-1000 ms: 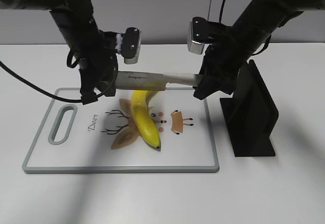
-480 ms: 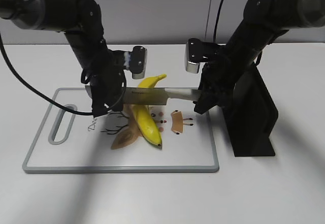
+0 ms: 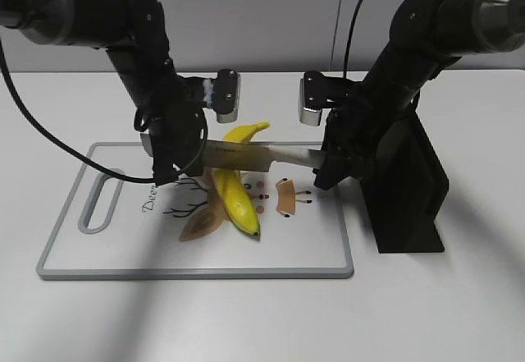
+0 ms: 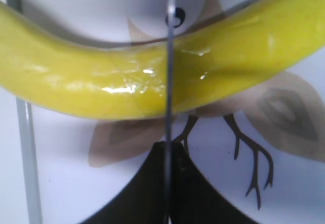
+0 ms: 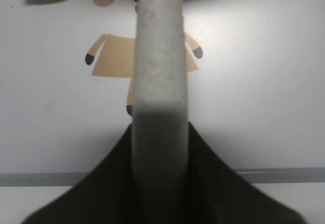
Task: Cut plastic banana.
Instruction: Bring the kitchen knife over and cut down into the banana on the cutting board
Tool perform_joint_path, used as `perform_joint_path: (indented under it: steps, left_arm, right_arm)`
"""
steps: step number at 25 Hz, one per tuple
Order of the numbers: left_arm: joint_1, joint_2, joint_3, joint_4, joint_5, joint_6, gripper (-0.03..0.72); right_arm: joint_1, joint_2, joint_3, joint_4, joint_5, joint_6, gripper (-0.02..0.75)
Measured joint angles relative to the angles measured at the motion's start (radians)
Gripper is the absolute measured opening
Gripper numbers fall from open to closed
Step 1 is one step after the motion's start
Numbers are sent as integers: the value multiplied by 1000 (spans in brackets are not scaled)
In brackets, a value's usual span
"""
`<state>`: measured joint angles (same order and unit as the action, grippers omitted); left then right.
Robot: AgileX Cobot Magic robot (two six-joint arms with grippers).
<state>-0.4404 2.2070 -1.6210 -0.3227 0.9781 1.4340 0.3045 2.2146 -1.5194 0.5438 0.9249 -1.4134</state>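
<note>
1. Glossy yellow plastic banana (image 3: 234, 183) lies on the white grey-rimmed cutting board (image 3: 123, 255).
2. Left gripper (image 3: 176, 155) pinches the steel knife (image 3: 246, 157) blade tip; right gripper (image 3: 328, 163) clamps its handle, blade across the banana.

The cutting board (image 3: 123, 251) carries the printed word "Deer", partly hidden by the arm. The knife blade (image 3: 238, 157) bears a small brand mark, too small to read.
</note>
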Motion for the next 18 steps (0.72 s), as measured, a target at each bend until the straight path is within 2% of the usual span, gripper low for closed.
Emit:
perform_joint_path:
  steps: [18]
  left_arm:
    - [4, 25, -11, -11, 12, 0, -5]
  right_arm:
    - [0, -8, -3, 1, -3, 0, 182]
